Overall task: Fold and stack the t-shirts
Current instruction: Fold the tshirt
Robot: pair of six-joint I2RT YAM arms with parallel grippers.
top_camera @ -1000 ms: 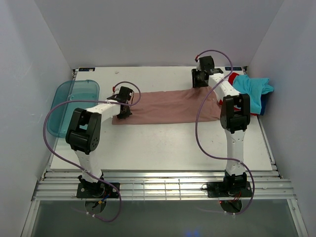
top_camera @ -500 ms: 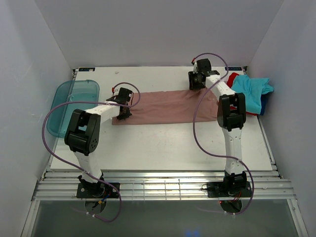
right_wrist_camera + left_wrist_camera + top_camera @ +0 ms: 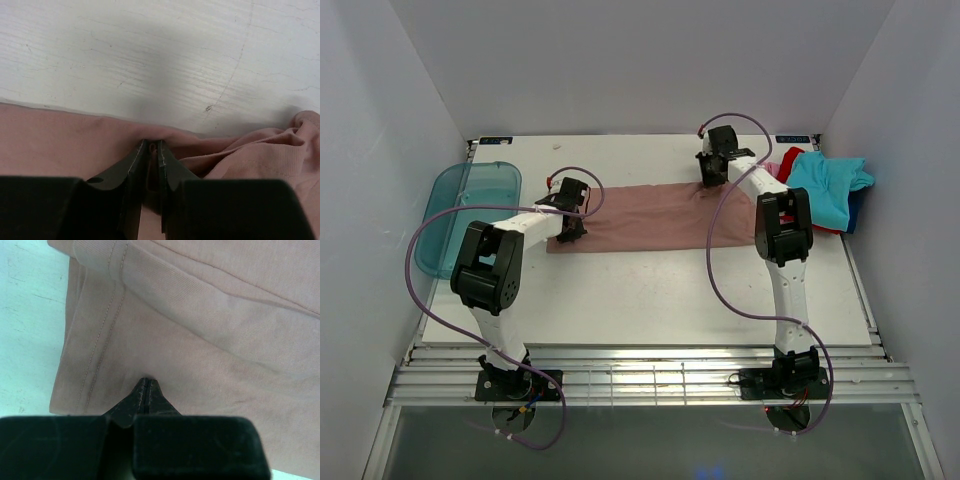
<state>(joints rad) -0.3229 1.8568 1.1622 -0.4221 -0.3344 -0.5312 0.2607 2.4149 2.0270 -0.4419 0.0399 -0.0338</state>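
A dusty-pink t-shirt lies as a long folded strip across the middle of the table. My left gripper sits on its left end. In the left wrist view the left gripper is shut, with its tips pressed on the pink cloth near the hemmed edge. My right gripper is at the strip's far edge near its right end. In the right wrist view the right gripper is shut on a pinched fold of the pink cloth, whose bunched end lies to the right.
A pile of t-shirts lies at the table's far right: turquoise on top, red and dark blue under it. A translucent teal tray hangs over the left edge. White walls close in on three sides.
My right gripper has moved down and slightly left onto the shirt's far edge, and closed on the cloth. The left arm has not moved.
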